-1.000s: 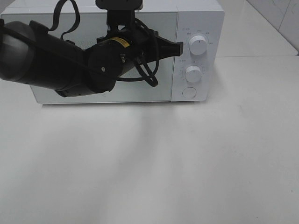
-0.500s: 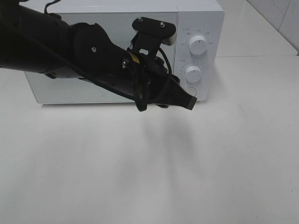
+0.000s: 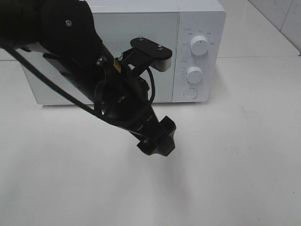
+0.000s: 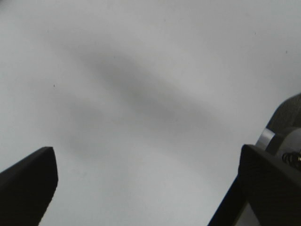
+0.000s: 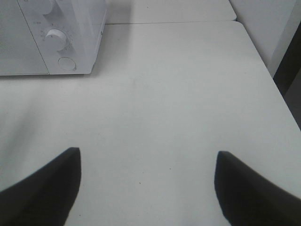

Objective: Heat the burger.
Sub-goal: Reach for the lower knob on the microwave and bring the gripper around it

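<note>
A smooth white table (image 3: 244, 169) fills the scene. The burger appears in no view. The boxy white microwave (image 3: 207, 19) has its frosted door (image 3: 160, 28) closed, and the black left arm (image 3: 61, 33) covers much of it. The left gripper (image 3: 157, 137) hangs above the table in front of the microwave, jaws wide apart on nothing. The right gripper (image 5: 146, 160), seen only by its own camera, is also spread and empty, with open tabletop stretching ahead to the table's edge.
</note>
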